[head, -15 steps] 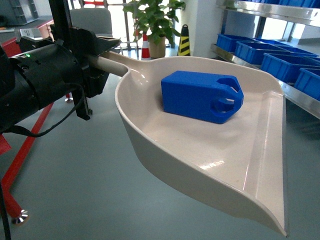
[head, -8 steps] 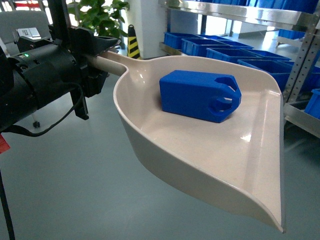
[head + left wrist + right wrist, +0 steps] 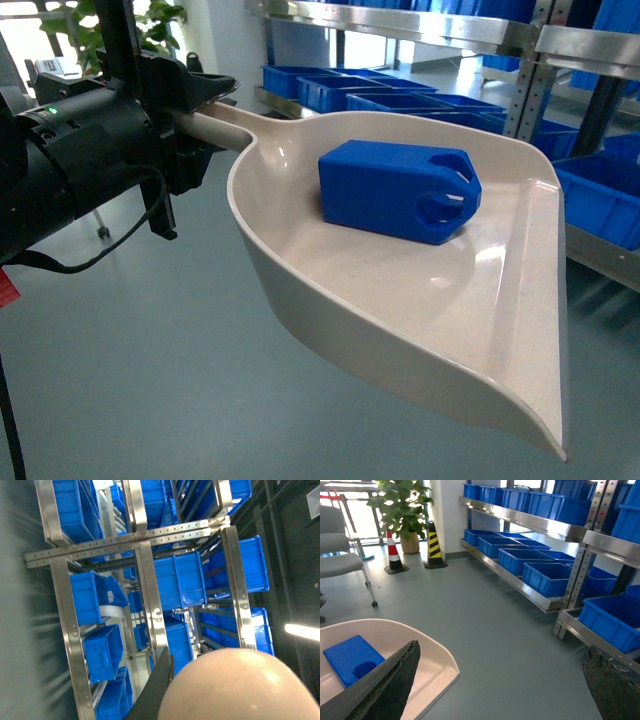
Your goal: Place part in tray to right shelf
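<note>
Part: I see the blue part [image 3: 400,190] lying inside the tray [image 3: 500,330], toward the back of the pan, notched end pointing to about 3 o'clock in the head view. It is also visible from the right wrist camera at the lower left, resting in the scoop.

Tray: I am carrying it in the air above the grey floor [image 3: 150,380], front lip toward 5 o'clock, handle [image 3: 215,125] running off to 10 o'clock.

Left claw: the left claw [image 3: 190,120] is clenched around the tray's handle; the pale handle runs straight into it.

Right claw: the right claw [image 3: 495,685] is released, its two dark fingers [image 3: 390,680] spread wide with nothing between them.

Shelf: steel racks [image 3: 540,60] loaded with blue crates [image 3: 400,100] stand from 12 to 3 o'clock of the head view, none of them touching the tray.

Done: I judge the loading finished, since the part already sits in the tray and the tray is lifted.

Left: bringing the tray to the right shelf and setting it down there; it is not yet over any shelf level.

Writing: I can read no brand, label or text anywhere. The yellow-and-black striped post [image 3: 434,547] carries only stripes.
</note>
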{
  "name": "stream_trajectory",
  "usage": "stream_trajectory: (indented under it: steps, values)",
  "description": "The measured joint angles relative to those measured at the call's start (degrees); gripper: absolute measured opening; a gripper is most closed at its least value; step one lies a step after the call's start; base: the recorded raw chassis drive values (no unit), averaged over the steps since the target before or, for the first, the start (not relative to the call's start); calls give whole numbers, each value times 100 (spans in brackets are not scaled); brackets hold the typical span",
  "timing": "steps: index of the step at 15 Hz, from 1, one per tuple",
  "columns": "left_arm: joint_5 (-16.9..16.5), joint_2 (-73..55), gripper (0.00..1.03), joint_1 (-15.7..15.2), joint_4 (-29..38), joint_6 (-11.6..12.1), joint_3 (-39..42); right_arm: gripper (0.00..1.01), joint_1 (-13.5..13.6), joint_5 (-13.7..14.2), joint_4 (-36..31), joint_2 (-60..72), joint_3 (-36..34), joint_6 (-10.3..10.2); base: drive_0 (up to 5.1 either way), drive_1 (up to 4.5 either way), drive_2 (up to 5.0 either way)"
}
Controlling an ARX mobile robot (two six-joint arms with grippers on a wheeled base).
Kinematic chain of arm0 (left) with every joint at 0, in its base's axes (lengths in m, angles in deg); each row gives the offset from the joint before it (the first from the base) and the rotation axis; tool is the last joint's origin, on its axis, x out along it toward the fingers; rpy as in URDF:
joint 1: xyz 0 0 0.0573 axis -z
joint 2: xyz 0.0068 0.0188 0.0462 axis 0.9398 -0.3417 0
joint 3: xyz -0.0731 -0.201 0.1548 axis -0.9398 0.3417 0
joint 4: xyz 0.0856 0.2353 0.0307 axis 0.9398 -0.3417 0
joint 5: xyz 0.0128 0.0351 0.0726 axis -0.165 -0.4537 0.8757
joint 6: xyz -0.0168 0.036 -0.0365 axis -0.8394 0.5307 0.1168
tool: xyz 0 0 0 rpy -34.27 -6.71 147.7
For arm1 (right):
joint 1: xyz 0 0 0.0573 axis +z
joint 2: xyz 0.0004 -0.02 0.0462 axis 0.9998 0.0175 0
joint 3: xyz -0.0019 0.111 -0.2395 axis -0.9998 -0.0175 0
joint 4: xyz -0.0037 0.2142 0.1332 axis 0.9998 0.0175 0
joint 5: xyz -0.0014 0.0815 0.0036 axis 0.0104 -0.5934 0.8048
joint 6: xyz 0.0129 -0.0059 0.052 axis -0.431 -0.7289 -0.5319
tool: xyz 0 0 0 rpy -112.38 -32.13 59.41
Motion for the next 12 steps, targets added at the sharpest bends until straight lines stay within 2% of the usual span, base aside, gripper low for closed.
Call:
stream_trajectory:
  steps: [12]
  values:
    - [-17,0,12,7,0,0,0,98,0,0,2,0,0,0,-154,-154,-154]
